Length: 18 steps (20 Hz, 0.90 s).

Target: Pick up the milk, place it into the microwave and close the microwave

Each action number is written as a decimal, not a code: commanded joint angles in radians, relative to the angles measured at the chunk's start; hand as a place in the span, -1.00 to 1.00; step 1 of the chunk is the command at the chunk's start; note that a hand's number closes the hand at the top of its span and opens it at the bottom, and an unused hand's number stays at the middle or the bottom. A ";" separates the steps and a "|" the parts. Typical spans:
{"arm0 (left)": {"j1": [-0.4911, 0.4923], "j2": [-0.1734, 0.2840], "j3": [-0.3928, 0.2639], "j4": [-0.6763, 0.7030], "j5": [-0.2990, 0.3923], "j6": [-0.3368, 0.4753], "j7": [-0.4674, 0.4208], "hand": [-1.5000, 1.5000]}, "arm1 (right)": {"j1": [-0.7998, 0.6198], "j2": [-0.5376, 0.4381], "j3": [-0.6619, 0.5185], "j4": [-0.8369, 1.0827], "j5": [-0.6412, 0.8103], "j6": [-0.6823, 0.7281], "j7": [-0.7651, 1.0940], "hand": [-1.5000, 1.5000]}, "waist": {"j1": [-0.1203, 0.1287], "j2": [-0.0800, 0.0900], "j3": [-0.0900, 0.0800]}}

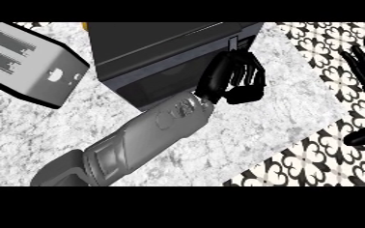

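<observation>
The milk cannot be made out anywhere in the head view; whether it lies inside the appliance or behind the hand cannot be told. A dark grey box-shaped microwave point(164, 53) is seen at the far middle of the scene, its far part cut off by the upper edge, and its interior is not shown. A small yellow patch is glimpsed at its far left corner, too small to identify. A thin grey bracket-like part stands at its right near corner, just above the fingers.

A grey forearm is laid diagonally from the near left toward the middle, and the black left hand point(235, 77) at its end is held against the microwave's right near corner, with fingers curled together; nothing can be seen clamped inside them. At the right edge only black fingers of the right hand point(354, 63) are shown, straight and spread apart, the rest being cut off.

A silver metal toaster point(35, 65) with two dark slots is seen at the far left, partly cropped.

The tabletop point(235, 135) is a mottled white-grey stone surface. Beyond its right edge a floor of black-and-white patterned tiles point(314, 159) is visible.
</observation>
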 commanded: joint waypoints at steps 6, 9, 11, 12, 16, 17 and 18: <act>-0.063 -0.003 0.015 0.048 0.041 0.005 -0.018 1.00 | -0.060 -0.046 0.068 -0.095 -0.011 0.160 0.002 1.00 | -0.018 0.005 0.000; -0.071 -0.003 0.007 0.052 0.049 0.008 -0.015 1.00 | -0.081 -0.058 0.112 -0.169 -0.010 0.213 0.011 1.00 | -0.022 -0.007 0.001; -0.069 -0.003 0.013 0.059 0.066 0.007 -0.012 1.00 | -0.088 -0.048 0.132 -0.204 -0.018 0.215 0.023 1.00 | -0.026 -0.001 0.001; -0.069 -0.003 0.014 0.060 0.068 0.011 -0.019 1.00 | -0.083 -0.058 0.132 -0.209 -0.026 0.225 0.031 1.00 | -0.032 0.000 0.002; -0.075 -0.002 0.015 0.066 0.082 0.024 -0.022 1.00 | -0.085 -0.057 0.159 -0.264 -0.042 0.226 0.063 1.00 | -0.040 -0.003 0.002; -0.074 -0.002 0.007 0.063 0.081 0.031 -0.025 1.00 | -0.080 -0.057 0.165 -0.275 -0.046 0.228 0.069 1.00 | -0.055 -0.003 0.004; -0.075 -0.002 0.002 0.065 0.080 0.034 -0.027 1.00 | -0.092 -0.058 0.173 -0.291 -0.049 0.228 0.081 1.00 | -0.050 -0.002 0.003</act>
